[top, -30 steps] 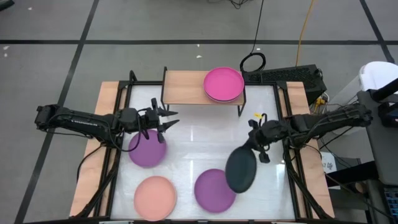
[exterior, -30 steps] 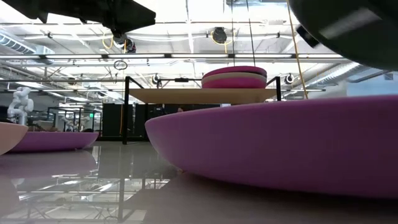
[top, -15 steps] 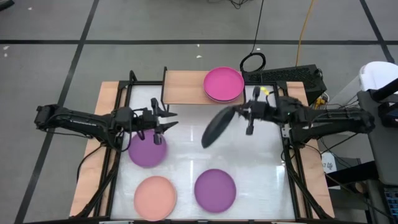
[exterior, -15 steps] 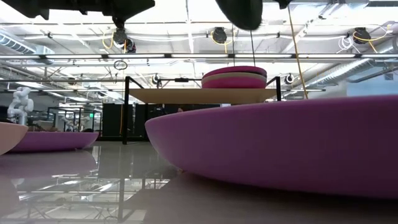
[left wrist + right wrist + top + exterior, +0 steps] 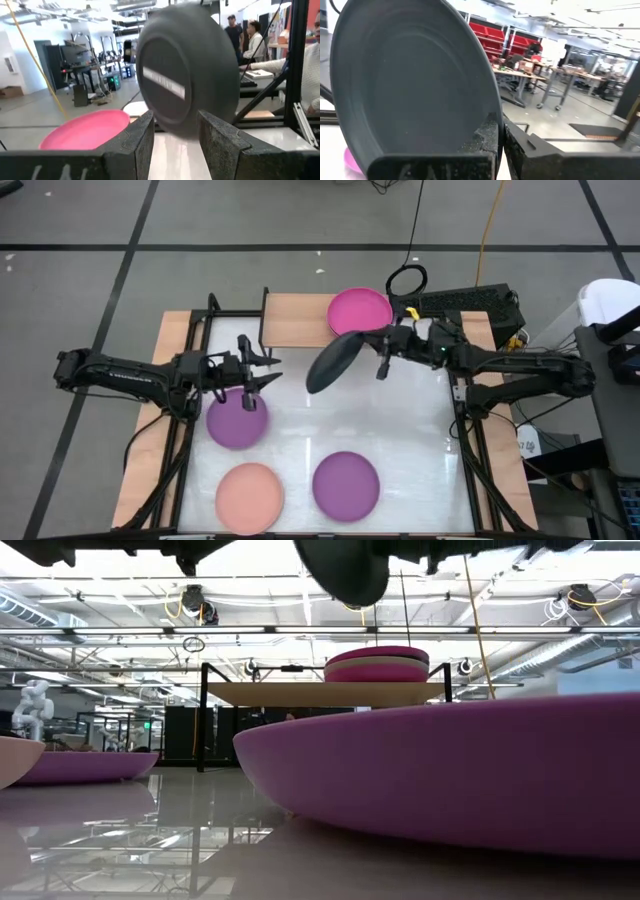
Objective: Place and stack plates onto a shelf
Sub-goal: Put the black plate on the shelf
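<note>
My right gripper (image 5: 381, 358) is shut on a black plate (image 5: 333, 362), carried high over the table's far middle, just in front of the shelf (image 5: 296, 320). The low view shows this plate (image 5: 336, 568) above the shelf board (image 5: 300, 693). A stack with a magenta plate (image 5: 360, 313) on top rests on the shelf's right half; cream shows beneath it (image 5: 377, 662). My left gripper (image 5: 266, 370) is open, hovering over the far edge of a purple plate (image 5: 237, 422). A peach plate (image 5: 250, 495) and a second purple plate (image 5: 346, 485) lie near the table's near edge. My right gripper pinches the black plate's rim (image 5: 490, 117) between its two fingers, one finger (image 5: 487, 142) on the hollow face and one on the back. The fingers come level from the table's right. The plate is lifted clear and stands steeply tilted, nearly on edge.
The shelf's left half (image 5: 290, 318) is bare wood. Black frame rails (image 5: 190, 410) run along the table's left and right sides. A dark box and cables (image 5: 470, 302) sit behind the far right corner. People sit at desks beyond the table (image 5: 250, 35).
My right gripper has carried the black plate from low over the table's near right, up and toward the far left, to the front of the shelf. The plate has tipped from nearly flat to nearly on edge. My left arm has barely moved.
</note>
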Controlling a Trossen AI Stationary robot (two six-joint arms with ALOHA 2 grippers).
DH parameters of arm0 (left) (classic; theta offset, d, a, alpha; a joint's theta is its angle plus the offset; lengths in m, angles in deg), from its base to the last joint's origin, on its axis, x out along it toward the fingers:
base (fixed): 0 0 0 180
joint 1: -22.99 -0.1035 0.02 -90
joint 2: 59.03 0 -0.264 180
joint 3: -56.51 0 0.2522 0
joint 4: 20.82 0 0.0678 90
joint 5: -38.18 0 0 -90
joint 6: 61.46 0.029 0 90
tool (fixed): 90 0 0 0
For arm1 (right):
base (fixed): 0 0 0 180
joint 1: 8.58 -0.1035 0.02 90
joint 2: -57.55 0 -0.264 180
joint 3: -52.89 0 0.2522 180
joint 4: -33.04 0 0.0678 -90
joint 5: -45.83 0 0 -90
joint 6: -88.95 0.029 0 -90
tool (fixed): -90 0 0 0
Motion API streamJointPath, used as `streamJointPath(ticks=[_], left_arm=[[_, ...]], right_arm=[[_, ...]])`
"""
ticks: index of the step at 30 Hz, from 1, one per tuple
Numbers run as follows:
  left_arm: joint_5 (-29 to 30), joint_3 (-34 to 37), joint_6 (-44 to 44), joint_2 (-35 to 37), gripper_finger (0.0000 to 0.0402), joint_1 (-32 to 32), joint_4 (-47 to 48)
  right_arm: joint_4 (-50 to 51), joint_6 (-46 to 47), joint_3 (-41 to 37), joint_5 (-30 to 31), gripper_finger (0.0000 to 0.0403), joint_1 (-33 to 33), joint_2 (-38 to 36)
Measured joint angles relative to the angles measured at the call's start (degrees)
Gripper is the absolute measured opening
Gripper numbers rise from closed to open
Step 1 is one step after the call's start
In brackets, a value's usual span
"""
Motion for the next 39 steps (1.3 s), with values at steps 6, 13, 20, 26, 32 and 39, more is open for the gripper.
streamJointPath(ticks=[6, 13, 20, 26, 32, 39], left_arm=[[0.0, -0.5, 1.6, 4.5, 0.0154, 0.0, -1.0], [-0.1, -0.6, 3.4, 10.7, 0.0154, -0.1, 0.5], [1.2, -0.7, 2.9, 11.3, 0.0154, -0.1, 3.1], [1.4, -0.6, 2.3, 10.7, 0.0154, -0.1, 5.4], [1.4, -0.7, 2.0, 10.6, 0.0154, -0.1, 5.4], [1.5, -0.6, 1.9, 10.6, 0.0154, -0.1, 7.1]], right_arm=[[-4.3, 2.7, 1.0, -5.8, 0.0000, 5.8, 5.9], [-1.4, 5.9, 10.9, -14.1, 0.0000, 13.1, 14.6], [13.4, 3.7, 26.0, -17.2, 0.0000, 18.5, 26.8], [17.0, 5.8, 36.2, -21.7, 0.0000, 23.2, 36.0], [16.2, 11.8, 40.0, -27.5, 0.0000, 26.2, 41.6], [16.3, 11.1, 39.9, -27.4, 0.0000, 26.4, 45.5]])
